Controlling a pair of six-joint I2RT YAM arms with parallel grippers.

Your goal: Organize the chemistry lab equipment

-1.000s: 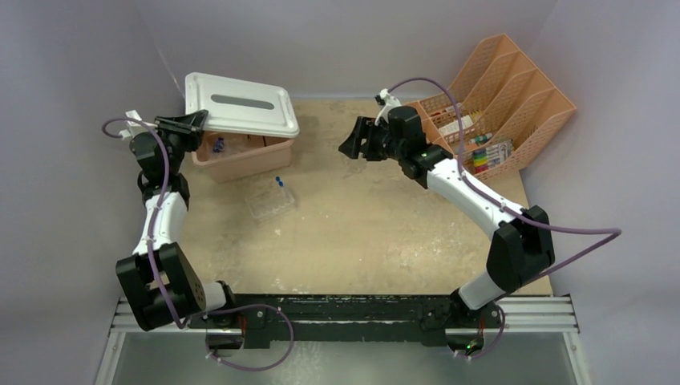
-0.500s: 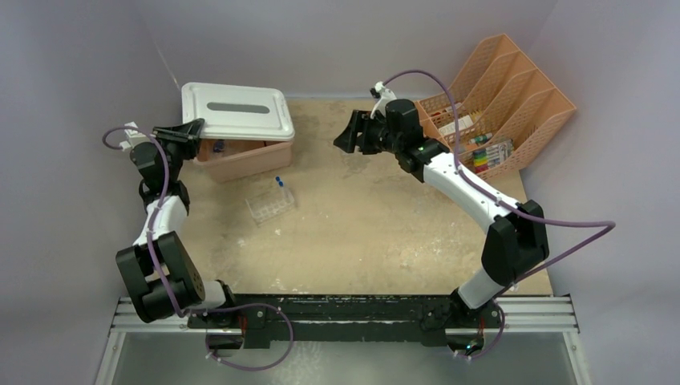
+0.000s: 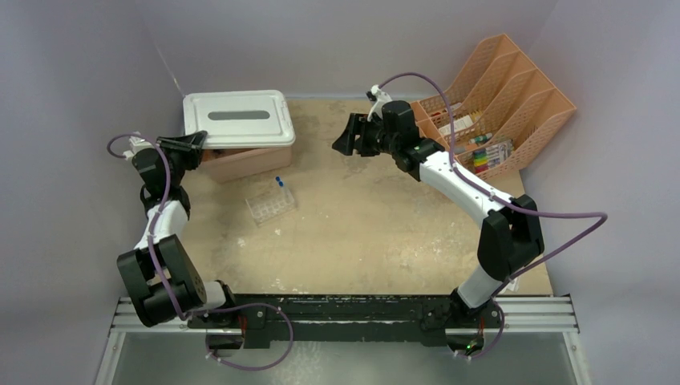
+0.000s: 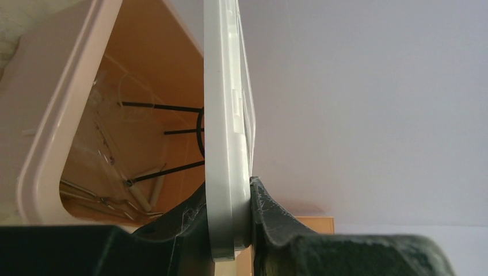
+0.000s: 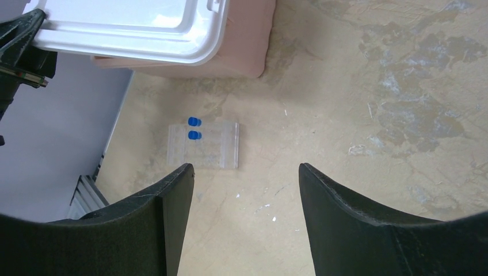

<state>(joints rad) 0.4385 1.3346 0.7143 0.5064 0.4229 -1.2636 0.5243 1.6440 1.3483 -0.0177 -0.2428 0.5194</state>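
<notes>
A pink box (image 3: 250,163) stands at the back left with a white lid (image 3: 237,119) lying over it. My left gripper (image 3: 193,145) is shut on the lid's left edge (image 4: 221,115); the fingers (image 4: 270,213) pinch the rim. Under the lid the box interior (image 4: 144,69) holds the black wire ring stand (image 4: 167,135) and thin items. The clear tube rack (image 3: 270,203) with two blue-capped vials (image 3: 279,181) lies on the table in front of the box, and shows in the right wrist view (image 5: 202,145). My right gripper (image 3: 346,136) is open and empty above mid-table (image 5: 246,172).
An orange file organizer (image 3: 513,96) with markers and small items stands at the back right. Purple walls close in the left, back and right sides. A metal rail (image 3: 345,314) runs along the near edge by the arm bases.
My left gripper has lowered the lid, so it now sits squarely over the pink box and hides its contents from above. The right gripper shifted slightly left.
</notes>
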